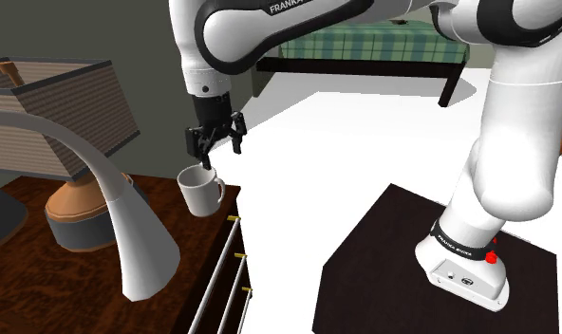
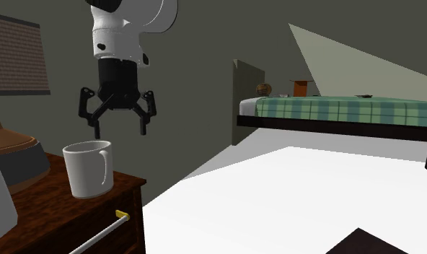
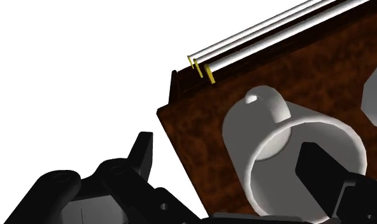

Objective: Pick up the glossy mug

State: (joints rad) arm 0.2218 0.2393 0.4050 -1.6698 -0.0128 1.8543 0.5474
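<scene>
A white glossy mug stands upright on the corner of a dark wooden dresser, with its handle toward the dresser's edge. My black gripper hangs open just above it, a little toward that edge. In the second exterior view the gripper hovers over the mug, apart from its rim. In the wrist view I look down into the mug; one finger overlaps its rim and the other finger lies out over the white floor. Nothing is held.
A lamp with a brown base and striped shade stands to the left of the mug. A white curved shape rises in front. Silver drawer bars line the dresser front. A green checked bed lies far off.
</scene>
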